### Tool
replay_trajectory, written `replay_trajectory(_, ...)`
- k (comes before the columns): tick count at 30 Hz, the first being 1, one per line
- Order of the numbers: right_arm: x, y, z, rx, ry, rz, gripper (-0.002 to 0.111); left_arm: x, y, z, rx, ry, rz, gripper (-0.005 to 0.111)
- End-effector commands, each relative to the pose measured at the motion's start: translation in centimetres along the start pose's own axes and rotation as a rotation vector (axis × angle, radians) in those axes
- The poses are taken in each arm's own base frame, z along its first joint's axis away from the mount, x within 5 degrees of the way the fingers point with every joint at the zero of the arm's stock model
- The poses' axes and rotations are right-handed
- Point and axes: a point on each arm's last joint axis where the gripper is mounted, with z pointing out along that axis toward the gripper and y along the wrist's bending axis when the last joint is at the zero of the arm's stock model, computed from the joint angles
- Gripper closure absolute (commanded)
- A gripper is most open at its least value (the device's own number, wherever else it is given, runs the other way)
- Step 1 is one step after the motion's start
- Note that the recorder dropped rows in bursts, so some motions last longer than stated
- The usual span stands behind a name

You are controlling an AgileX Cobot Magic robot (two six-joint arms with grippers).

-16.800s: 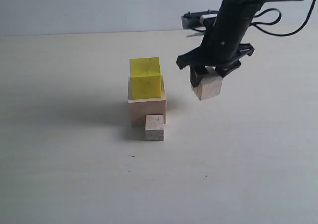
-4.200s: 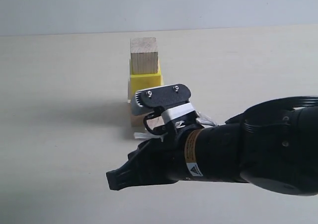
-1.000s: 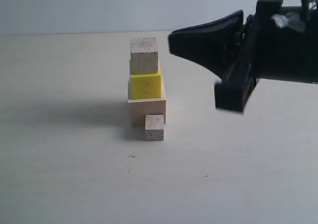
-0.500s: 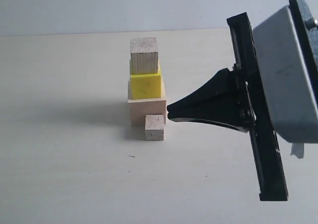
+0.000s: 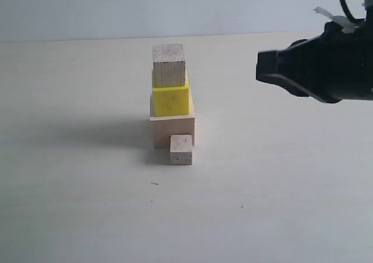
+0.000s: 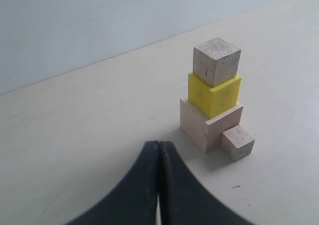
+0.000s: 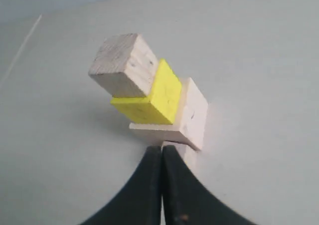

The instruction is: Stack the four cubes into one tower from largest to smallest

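tiny cube lies on the table just beside the large cube, ahead of and below the right gripper tips. yellow cube and medium cube are stacked above. right fingers are pressed together and empty, and so are those of the left gripper. the tiny cube is judged light, rigid, easily knocked; two opposite side faces should be pinched. in the right wrist view it is mostly hidden behind the fingers.

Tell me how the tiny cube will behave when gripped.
The tiny cube looks like bare wood, probably stiff and light. Flat faces suggest sliding, not rolling. It sits by the large cube, so pushing it might disturb the stack.
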Motion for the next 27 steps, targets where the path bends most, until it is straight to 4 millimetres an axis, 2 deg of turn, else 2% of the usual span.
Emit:
replay_trajectory(1, -0.2, -0.8, 0.2, 0.017, -0.098, 0.472, 0.108, 0.0, 0.0, 0.0, 0.001, -0.010, 0.003, 0.107)
replay_trajectory(3, 0.3, -1.1, 0.4, 0.017, -0.111, 0.540, 0.108, 0.0, 0.0, 0.0, 0.001, -0.010, 0.003, 0.107)
replay_trajectory(6, 0.5, -1.3, 0.4, 0.038, -0.101, 0.335, 0.108, 0.0, 0.0, 0.0, 0.001, -0.010, 0.003, 0.107)
replay_trajectory(10, 0.0, -1.4, -0.3, 0.038, -0.180, 0.208, 0.108, 0.0, 0.0, 0.0, 0.001, -0.010, 0.003, 0.107)
replay_trajectory(16, 0.8, -2.0, -1.9, 0.080, -0.277, -0.131, 0.108, -0.1, 0.0, 0.0, -0.001, -0.016, 0.009, 0.107)
replay_trajectory(22, 1.2, -1.7, -2.8, 0.108, -0.238, -0.569, 0.108, -0.1, 0.0, 0.0, -0.002, -0.018, 0.007, 0.107)
replay_trajectory(27, 1.2, -1.6, -2.8, 0.113, -0.238, -0.626, 0.108, -0.1, 0.0, 0.0, -0.002, -0.018, 0.007, 0.107)
